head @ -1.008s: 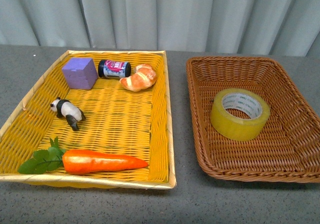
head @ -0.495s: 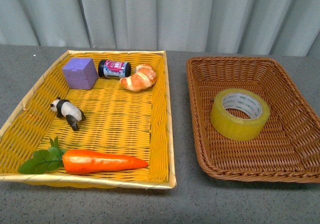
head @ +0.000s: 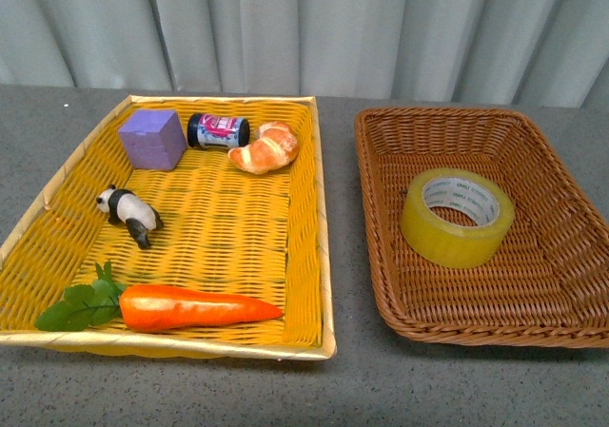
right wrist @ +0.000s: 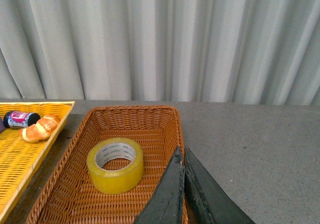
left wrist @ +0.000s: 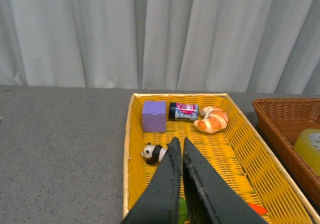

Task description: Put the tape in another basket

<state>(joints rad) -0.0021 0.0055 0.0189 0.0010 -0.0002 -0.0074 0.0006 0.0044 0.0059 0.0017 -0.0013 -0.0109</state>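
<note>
The tape (head: 457, 217), a wide yellowish roll with a white printed core, lies flat inside the brown wicker basket (head: 381, 284) on the right; it also shows in the right wrist view as the tape (right wrist: 115, 164) in the basket (right wrist: 75, 139). Neither arm appears in the front view. My right gripper (right wrist: 181, 151) is shut and empty, above the basket's side rim, apart from the tape. Over the yellow tray (left wrist: 129, 149), my left gripper (left wrist: 179, 141) is shut with nothing in it.
The yellow woven tray (head: 319, 256) on the left holds a purple cube (head: 152, 139), a small dark jar (head: 217, 130), a croissant (head: 264, 148), a panda figure (head: 128, 214) and a carrot (head: 190, 306). Grey curtains hang behind the grey table (head: 352, 389).
</note>
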